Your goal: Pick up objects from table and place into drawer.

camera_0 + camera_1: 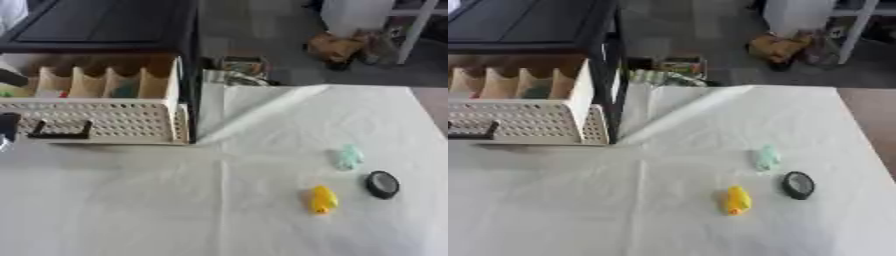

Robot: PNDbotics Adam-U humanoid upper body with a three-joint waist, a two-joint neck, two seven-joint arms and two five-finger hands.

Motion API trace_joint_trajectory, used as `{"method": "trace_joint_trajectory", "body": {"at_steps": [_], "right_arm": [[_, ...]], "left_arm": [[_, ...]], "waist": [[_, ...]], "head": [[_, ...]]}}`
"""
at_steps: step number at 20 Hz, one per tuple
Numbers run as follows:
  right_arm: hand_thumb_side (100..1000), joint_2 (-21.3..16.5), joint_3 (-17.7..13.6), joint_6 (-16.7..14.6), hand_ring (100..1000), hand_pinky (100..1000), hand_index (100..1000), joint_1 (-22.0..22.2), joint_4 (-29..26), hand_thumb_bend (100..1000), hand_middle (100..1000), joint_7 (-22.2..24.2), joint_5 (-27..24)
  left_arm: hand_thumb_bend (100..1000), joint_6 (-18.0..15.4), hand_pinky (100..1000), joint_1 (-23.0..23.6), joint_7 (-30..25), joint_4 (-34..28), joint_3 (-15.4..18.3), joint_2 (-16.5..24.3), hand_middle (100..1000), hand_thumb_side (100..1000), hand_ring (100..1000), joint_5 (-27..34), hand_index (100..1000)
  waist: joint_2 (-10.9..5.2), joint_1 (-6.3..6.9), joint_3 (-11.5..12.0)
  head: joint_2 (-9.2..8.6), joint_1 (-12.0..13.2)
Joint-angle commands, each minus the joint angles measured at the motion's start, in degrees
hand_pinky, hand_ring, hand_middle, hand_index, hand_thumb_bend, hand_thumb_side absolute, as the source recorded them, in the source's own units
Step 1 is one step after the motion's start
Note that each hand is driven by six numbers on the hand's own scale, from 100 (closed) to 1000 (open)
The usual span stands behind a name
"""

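Three small objects lie on the white cloth at the right: a yellow object [323, 199], a pale green object [348, 157] and a black round object [381, 184]. The cream perforated drawer [105, 120] stands pulled out at the left under a dark cabinet, with wooden dividers and a black handle [61, 132]. A few small coloured items show in its compartments. A dark part of my left hand [7, 126] shows at the left edge beside the drawer front, mostly cut off. My right hand shows in neither view.
The white cloth [175, 200] covers the table, with a raised fold [262, 112] running from the drawer's corner to the far edge. Clutter, a brown bag [334, 47] and white legs stand on the floor beyond the table.
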Motion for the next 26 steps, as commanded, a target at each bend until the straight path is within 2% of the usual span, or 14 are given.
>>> {"method": "trace_joint_trajectory", "body": {"at_steps": [1,5,10,11,12,13,15,16,18,19,20,21,23,26], "right_arm": [[1000,-3.13,-0.07,0.45,711,760,824,-0.67,-0.95,398,408,-0.39,0.48],[1000,-5.69,0.40,1.93,716,761,825,-1.11,-0.95,434,398,-0.19,1.46],[1000,-10.78,1.07,4.82,722,766,826,-1.59,-0.95,453,378,0.24,3.95],[1000,-11.80,1.35,5.33,723,767,827,-1.64,-0.95,462,374,0.58,4.39],[1000,-12.67,1.57,5.80,723,767,827,-1.65,-0.95,462,374,0.98,4.71],[1000,-13.65,1.76,6.17,729,770,828,-1.64,-0.95,474,370,1.39,5.05],[1000,-15.84,2.15,6.86,735,773,829,-1.58,-0.95,489,366,2.20,5.85],[1000,-16.79,2.34,7.18,740,777,830,-1.55,-0.95,500,366,2.57,6.20],[1000,-18.74,2.77,8.00,747,783,832,-1.47,-0.95,514,368,3.57,6.86],[1000,-19.84,3.02,8.28,754,788,835,-1.40,-0.95,536,370,4.17,7.25],[1000,-20.80,3.21,8.44,758,791,837,-1.35,-0.95,527,373,4.74,7.68],[1000,-21.84,3.38,8.54,763,796,837,-1.32,-0.95,561,376,5.32,8.22],[1000,-23.81,3.67,8.83,773,805,835,-1.21,-0.95,589,377,6.30,9.30],[1000,-27.15,4.37,9.29,785,818,834,-0.84,-0.95,627,378,8.30,10.90]], "left_arm": [[100,-3.39,100,-1.16,5.35,-0.45,-0.09,-1.65,100,255,100,5.60,793],[100,-8.66,100,-1.01,7.32,-0.45,-1.93,-6.31,100,329,100,11.53,831],[100,-15.33,100,-0.09,2.66,-0.45,-5.44,-12.37,105,396,100,15.77,859],[100,-16.29,100,-0.04,1.59,-0.45,-6.13,-13.69,144,423,100,16.45,856],[100,-17.16,100,-0.02,0.62,-0.45,-6.69,-14.87,144,423,100,16.95,856],[100,-17.96,100,-0.14,-0.37,-0.45,-7.26,-16.12,252,452,100,17.31,861],[100,-19.11,100,-0.42,-2.58,-0.45,-8.68,-19.15,348,484,104,17.82,859],[100,-19.03,105,-0.53,-3.49,-0.45,-9.21,-20.59,396,510,174,18.10,853],[100,-17.86,147,-0.59,-4.57,-0.45,-9.76,-23.40,428,538,228,18.94,843],[100,-17.12,199,-0.51,-4.90,-0.45,-9.93,-24.68,475,548,303,19.25,840],[100,-16.34,223,-0.42,-5.30,-0.45,-10.12,-25.78,493,456,336,19.34,841],[100,-15.54,261,-0.31,-5.76,-0.45,-10.29,-26.96,522,559,389,19.29,841],[100,-14.16,321,-0.13,-6.44,-0.45,-10.59,-29.09,563,578,459,19.08,844],[100,-12.05,339,0.24,-7.67,-0.45,-11.89,-31.99,578,581,476,18.78,848]], "waist": [[-1.46,-0.01,0.35],[-1.99,-0.42,0.81],[-2.51,-0.85,0.72],[-2.60,-0.96,0.72],[-2.68,-1.03,0.70],[-2.77,-1.10,0.61],[-2.98,-1.18,0.37],[-3.09,-1.22,0.28],[-3.28,-1.29,0.16],[-3.38,-1.32,0.13],[-3.46,-1.31,0.09],[-3.54,-1.31,-0.01],[-3.68,-1.31,-0.22],[-3.84,-1.30,-0.48]], "head": [[0.53,-0.32],[0.90,-0.54],[1.36,-0.73],[1.44,-0.75],[1.54,-0.80],[1.63,-0.80],[1.93,-0.76],[2.13,-0.76],[2.50,-0.78],[2.68,-0.82],[2.82,-0.84],[2.93,-0.87],[3.10,-1.08],[3.16,-1.31]]}}
